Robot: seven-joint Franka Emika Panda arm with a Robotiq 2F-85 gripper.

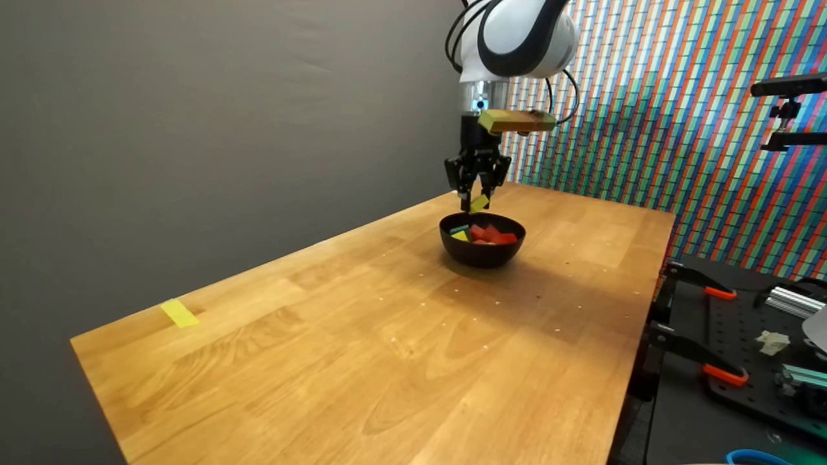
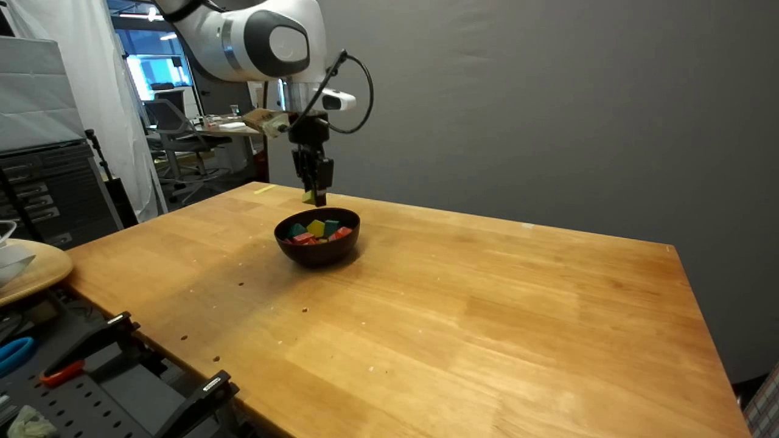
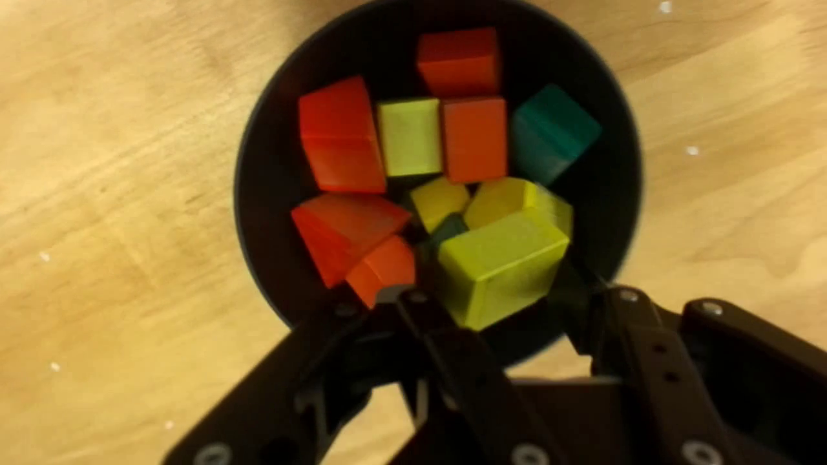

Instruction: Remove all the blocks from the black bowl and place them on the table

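Yellow and sharp-edged, one block [image 1: 479, 204] sits pinched and tilted between the fingers [image 3: 623, 323] of the gripper [image 1: 475, 203], just above the bowl [image 1: 482, 257] in both exterior views. It is out of the pile but not yet set down. Every other block I can make out lies in the bowl, so I judge the task barely begun: this one must go onto the table [image 1: 323, 387], then about ten more, a loose count since some overlap.

Read the bowl in the wrist view as a dial, twelve at the top. One red block [image 3: 460, 63] lies at twelve, a green block [image 3: 555, 132] at two, a red wedge [image 3: 345, 226] at eight, an orange-red block [image 3: 387, 265] at seven. Yellow pieces [image 3: 410, 137] crowd near the middle; the held block covers five.

Shapes vary: some boxy, some with slanting faces. Surfaces look smooth and matt, perhaps painted wood; I cannot be sure. The bowl is dark, round and smooth-walled. Grain runs through the light-brown table. In an exterior view flat yellow tape [image 1: 180, 312] lies well apart, between eight and nine o'clock from the bowl.
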